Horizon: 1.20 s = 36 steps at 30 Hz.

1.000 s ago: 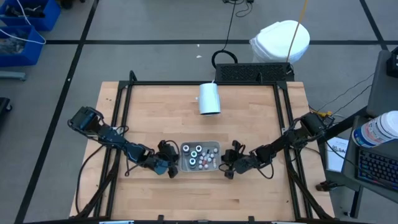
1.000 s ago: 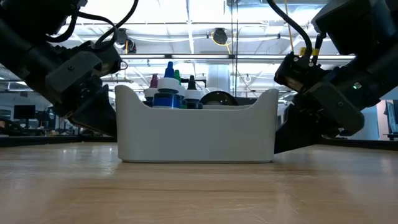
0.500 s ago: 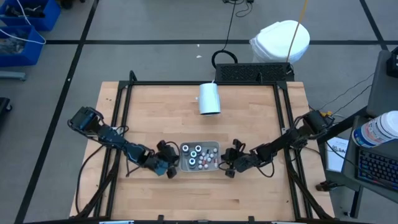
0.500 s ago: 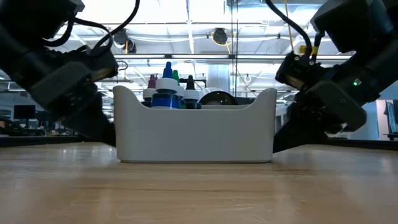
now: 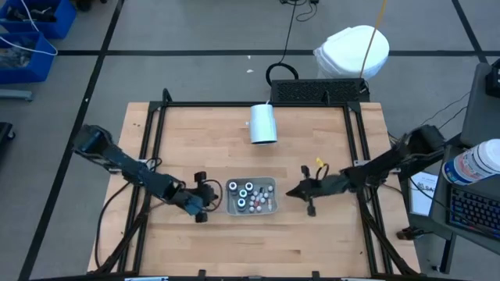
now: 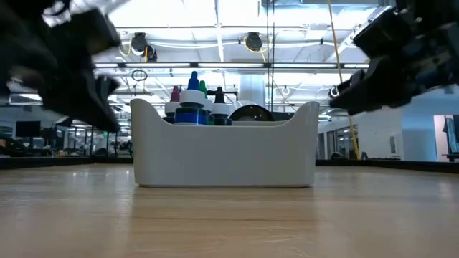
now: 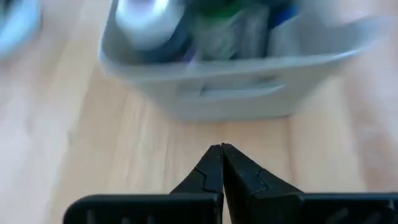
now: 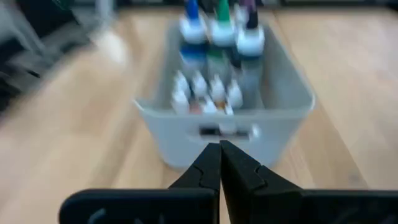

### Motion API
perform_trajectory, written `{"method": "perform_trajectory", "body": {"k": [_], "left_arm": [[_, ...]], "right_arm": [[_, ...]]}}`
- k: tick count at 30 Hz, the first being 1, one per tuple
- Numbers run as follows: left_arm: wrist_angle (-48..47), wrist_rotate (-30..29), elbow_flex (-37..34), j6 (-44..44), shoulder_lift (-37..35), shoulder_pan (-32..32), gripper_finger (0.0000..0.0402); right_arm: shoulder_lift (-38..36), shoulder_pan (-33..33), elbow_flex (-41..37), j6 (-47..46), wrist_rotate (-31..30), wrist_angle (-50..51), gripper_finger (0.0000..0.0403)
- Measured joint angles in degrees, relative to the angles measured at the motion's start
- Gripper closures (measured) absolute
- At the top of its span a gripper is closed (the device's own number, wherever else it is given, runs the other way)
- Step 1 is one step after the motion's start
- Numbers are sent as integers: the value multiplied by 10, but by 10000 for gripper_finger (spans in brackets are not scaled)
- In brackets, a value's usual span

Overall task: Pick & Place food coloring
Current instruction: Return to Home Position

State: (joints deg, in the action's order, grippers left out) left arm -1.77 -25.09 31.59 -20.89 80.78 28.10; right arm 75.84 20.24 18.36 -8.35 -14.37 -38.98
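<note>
The food coloring bottles (image 5: 250,195) stand in a light grey tray (image 5: 271,184) that rests on its base near the table's middle; their coloured tips (image 6: 192,84) rise above its rim (image 6: 224,122). My left gripper (image 5: 209,199) hangs shut a short way off the tray's left end, pointing at that end (image 7: 236,93). Off the tray's right end, my right gripper (image 5: 291,192) is also shut and raised, facing that end wall (image 8: 227,132). Neither touches the tray.
A white cup (image 5: 263,123) lies on its side toward the far edge. Black frame rails (image 5: 156,148) run along the table's left, right and far sides. Bare wood lies in front of the tray and to either side of it.
Both grippers have drawn back from the tray's ends and risen: the left toward the table's left edge, the right farther toward the right edge. Both have rolled a little. The tray stays on the table with the bottles in it.
</note>
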Motion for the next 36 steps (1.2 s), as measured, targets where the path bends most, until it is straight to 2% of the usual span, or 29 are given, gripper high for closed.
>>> {"method": "perform_trajectory", "body": {"k": [5, 7, 11, 16, 24, 32, 36], "left_arm": [[32, 40, -13, 199, -96, -5, 398], [74, 82, -30, 244, -131, -22, 396], [128, 164, -84, 267, -202, -84, 398], [184, 213, -170, 235, -292, -156, 399], [201, 157, -260, 208, -426, -141, 400], [211, 145, -283, 223, -471, -132, 400], [204, 145, -283, 241, -491, -117, 400]], "right_arm": [[-61, -75, -80, 20, 92, -116, 403], [-69, -91, -94, 22, 115, -128, 403], [-75, -97, -96, 44, 134, -126, 403], [-100, -118, -106, 72, 162, -138, 403], [-224, -167, -157, 49, 197, -117, 403], [-307, -202, -157, 72, 222, -56, 403], [-372, -231, -158, 73, 236, 9, 403]]}}
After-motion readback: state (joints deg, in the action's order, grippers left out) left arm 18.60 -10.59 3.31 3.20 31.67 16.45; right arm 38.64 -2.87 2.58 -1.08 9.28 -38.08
